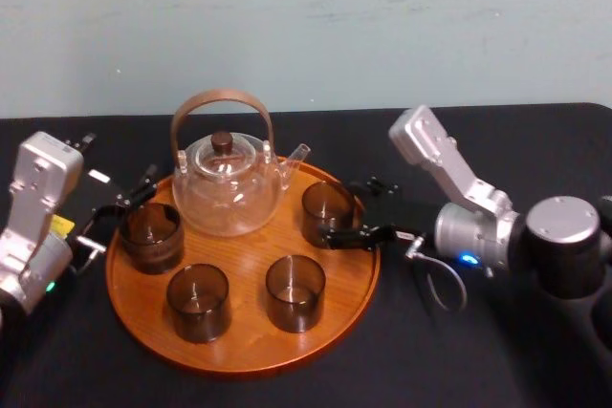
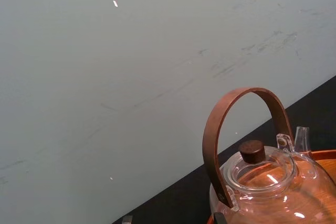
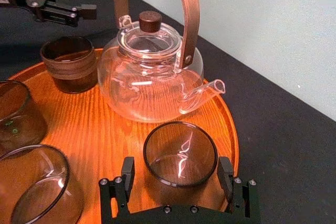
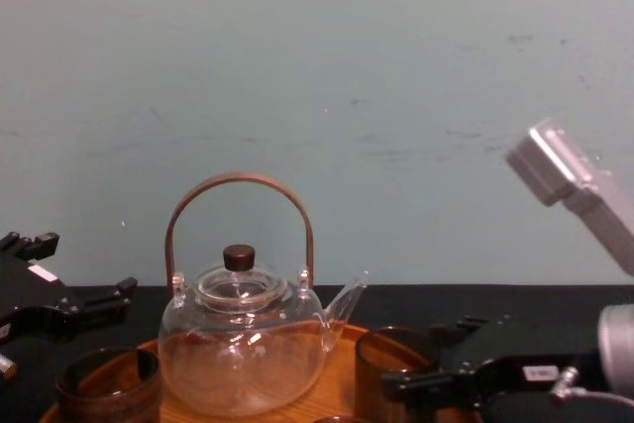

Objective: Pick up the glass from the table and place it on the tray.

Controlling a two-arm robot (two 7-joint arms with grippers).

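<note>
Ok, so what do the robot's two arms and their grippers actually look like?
The left arm and right arm are silver-grey metal with boxy wrist housings and rounded joints. The left gripper and right gripper are black and slim-fingered. A thin grey cable loops under the right wrist beside a small blue light; the left arm carries a green light and a yellow label.

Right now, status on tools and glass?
Right tool open, straddling glass on tray. Left tool open near rear-left glass. Teapot close behind.
</note>
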